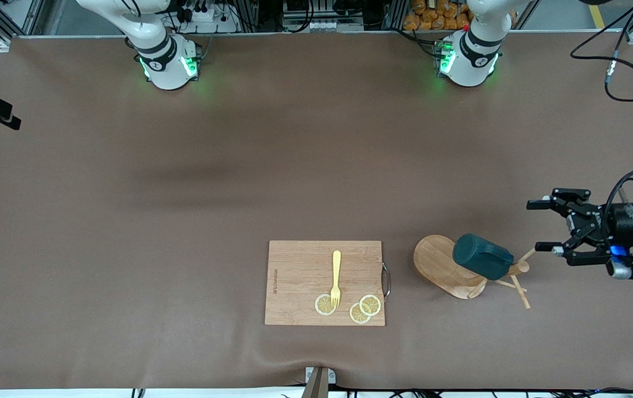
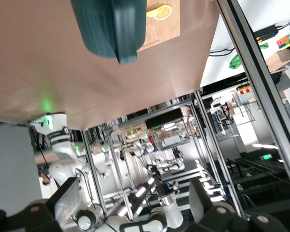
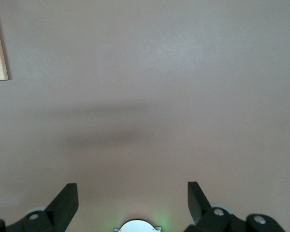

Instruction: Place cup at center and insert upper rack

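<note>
Here: left gripper (image 1: 543, 225) spread wide beside upright upper rack (image 1: 442, 264), cup (image 1: 482, 256) on it; right gripper (image 3: 133, 198) spread over bare table (image 1: 128, 221).

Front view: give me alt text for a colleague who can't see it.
A wooden mug rack stands upright on the brown table, a dark teal cup on its pegs. The left tool is open beside it, and a cutting board holds a fork and lemon slices.

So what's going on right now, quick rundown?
Left gripper open beside upright light wooden mug tree; dark teal mug hanging on it. Right gripper open, waiting over bare table. Nothing blocking.
</note>
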